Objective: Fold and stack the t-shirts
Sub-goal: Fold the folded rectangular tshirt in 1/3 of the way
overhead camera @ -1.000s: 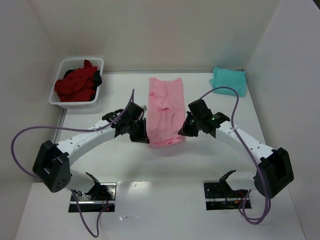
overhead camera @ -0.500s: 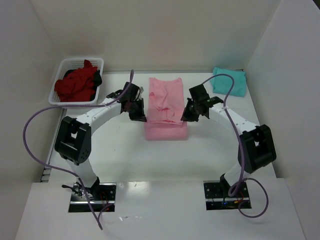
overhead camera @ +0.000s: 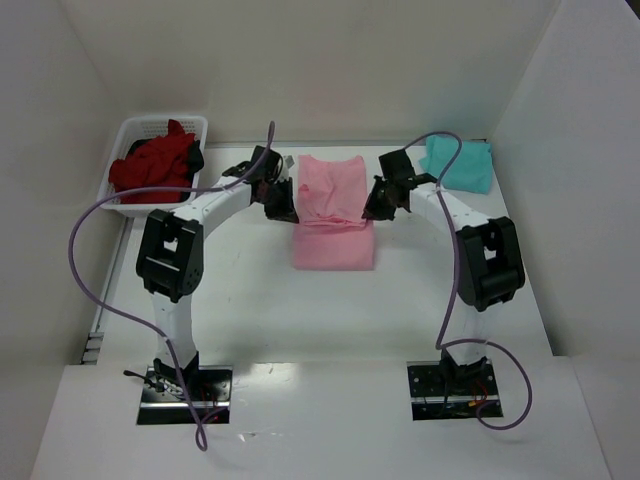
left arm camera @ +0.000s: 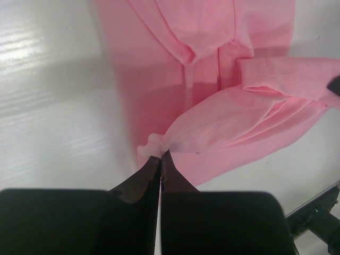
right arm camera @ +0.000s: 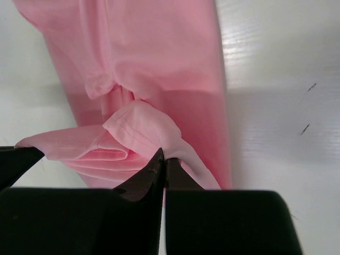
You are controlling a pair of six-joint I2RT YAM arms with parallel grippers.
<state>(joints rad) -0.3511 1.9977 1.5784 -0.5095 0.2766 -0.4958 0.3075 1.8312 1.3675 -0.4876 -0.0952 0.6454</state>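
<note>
Pink cotton: the pink t-shirt (overhead camera: 335,245) lies on the surface (overhead camera: 230,290), midway along the far edge, partly doubled over. My left gripper (left arm camera: 160,158) and right gripper (right arm camera: 163,158) are each pinched closed on a bunched hem corner. I judge it light and limp, sagging between grips; hold the corners, keep it taut.

Plain light pink t-shirt (overhead camera: 334,243), teal t-shirt (overhead camera: 460,163), dark red t-shirts (overhead camera: 150,172), white lattice basket (overhead camera: 147,208)

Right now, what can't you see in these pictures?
- Red shirts, top view: heaped in the basket; how many there are is hidden by the pile itself.
- Teal shirt, top view: too small to count folds; a cable crosses it.
- Pink shirt, wrist views: edges cut it off; the left gripper and right gripper cover the pinched cloth.
</note>
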